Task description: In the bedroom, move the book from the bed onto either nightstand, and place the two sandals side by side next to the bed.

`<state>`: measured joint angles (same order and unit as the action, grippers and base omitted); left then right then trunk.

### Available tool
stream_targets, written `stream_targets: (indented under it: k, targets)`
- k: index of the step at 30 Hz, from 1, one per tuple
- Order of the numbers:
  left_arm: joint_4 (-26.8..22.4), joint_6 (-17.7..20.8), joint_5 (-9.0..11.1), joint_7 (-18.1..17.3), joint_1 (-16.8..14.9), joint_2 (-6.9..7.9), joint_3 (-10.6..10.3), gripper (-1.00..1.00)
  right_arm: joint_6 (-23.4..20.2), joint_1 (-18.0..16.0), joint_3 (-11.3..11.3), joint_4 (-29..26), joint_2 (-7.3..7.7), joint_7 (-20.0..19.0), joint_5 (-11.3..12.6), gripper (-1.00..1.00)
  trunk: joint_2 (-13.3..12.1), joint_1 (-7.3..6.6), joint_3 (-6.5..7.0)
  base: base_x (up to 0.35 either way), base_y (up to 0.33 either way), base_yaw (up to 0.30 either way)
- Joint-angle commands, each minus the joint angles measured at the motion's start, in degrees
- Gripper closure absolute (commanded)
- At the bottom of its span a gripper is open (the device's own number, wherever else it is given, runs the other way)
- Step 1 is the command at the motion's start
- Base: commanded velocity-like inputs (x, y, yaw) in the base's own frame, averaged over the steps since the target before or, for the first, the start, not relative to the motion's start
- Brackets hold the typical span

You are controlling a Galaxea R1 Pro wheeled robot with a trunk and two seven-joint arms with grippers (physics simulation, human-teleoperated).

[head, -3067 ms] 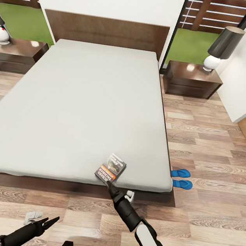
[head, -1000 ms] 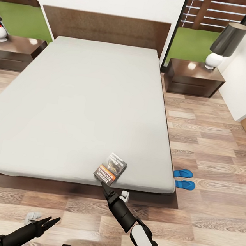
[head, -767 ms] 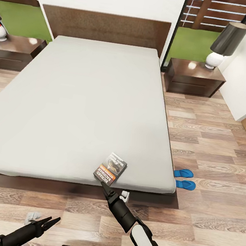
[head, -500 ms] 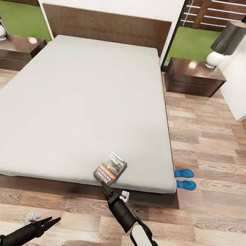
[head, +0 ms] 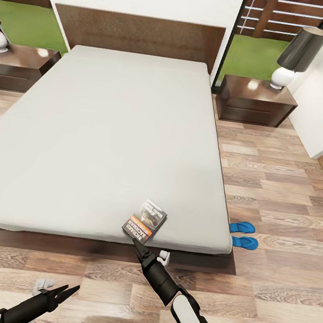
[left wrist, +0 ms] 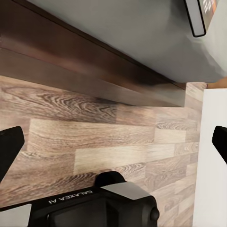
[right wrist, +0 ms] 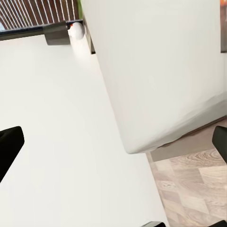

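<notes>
The right gripper [head: 137, 243], jaws spread wide, is still short of the book [head: 145, 221] on the bed [head: 108, 138]; next, bring it to the book, still open.

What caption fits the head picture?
Right tool reaches toward the book at the bed's foot edge.

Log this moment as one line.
book: on bed, foot edge | right gripper: short of book, open | left gripper: idle, open | sandals: paired beside bed
</notes>
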<state>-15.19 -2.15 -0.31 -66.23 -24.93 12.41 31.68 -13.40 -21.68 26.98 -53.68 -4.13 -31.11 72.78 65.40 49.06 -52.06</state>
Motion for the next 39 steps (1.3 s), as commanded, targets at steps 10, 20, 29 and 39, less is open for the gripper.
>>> stream_targets:
  k: [10, 20, 29, 39]
  targets:
    - [0.1, -0.2, 0.0, 0.0, 0.0, -0.08, 0.1, -1.0, -0.4, 0.0, 0.0, 0.0, 0.0, -0.1, 0.6, -1.0, 4.0, 2.2, -1.83, 0.0, 0.0, 0.0]
    - [0.1, -0.2, -0.1, 0.0, 0.0, -0.1, 0.1, -1.0, -0.4, 0.0, 0.0, 0.0, -0.01, -0.1, 0.6, -1.0, 8.1, 4.4, -3.62, 0.0, 0.0, 0.0]
    - [0.1, -0.2, 0.0, 0.1, 0.0, -0.1, 0.1, -1.0, -0.4, 0.0, 0.0, 0.0, 0.0, -0.1, 0.6, -1.0, 11.7, 6.38, -5.24, 0.0, 0.0, 0.0]
    - [0.1, -0.2, 0.0, 0.1, 0.0, -0.1, 0.1, -1.0, -0.4, 0.0, 0.0, 0.0, 0.0, -0.1, 0.6, -1.0, 15.7, 8.57, -7.04, 0.0, 0.0, 0.0]
